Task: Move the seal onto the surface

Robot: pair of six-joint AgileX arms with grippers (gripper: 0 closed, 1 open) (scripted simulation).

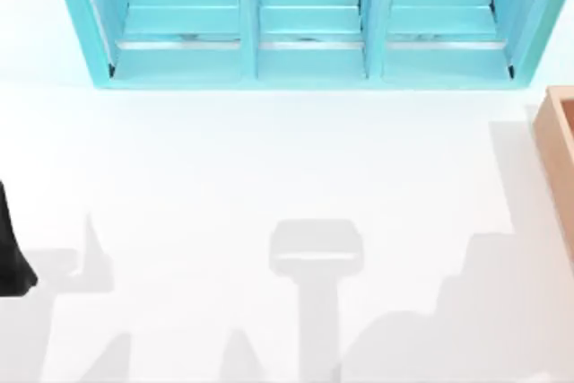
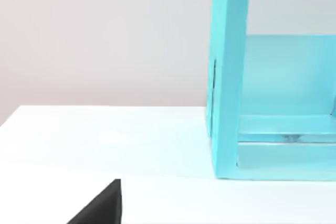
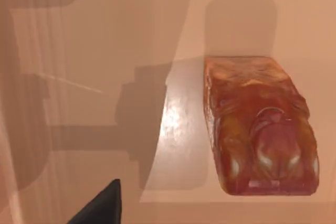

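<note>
One blocky orange-tan seal figure with a dark red rounded top is lying on a smooth tan wooden floor, seen close up in the right wrist view, so it looks like it's sitting inside the tan wooden box at the right edge of the top view. It's resting flat, with shadows falling across the wood beside it. A dark pointed bit of the right pincer pokes into that view, apart from the seal, and I honestly can't tell if that pincer is open or closed.

The broad plain white counter is bare in the middle, just shadows on it. At the far side stands a turquoise shelf unit with three compartments; the left wrist view looks at its end panel from the counter.

The left arm is parked at the left edge of the top view, where a black piece shows. A dark tip of the left pincer is visible in its own wrist view, can't tell its state either.
</note>
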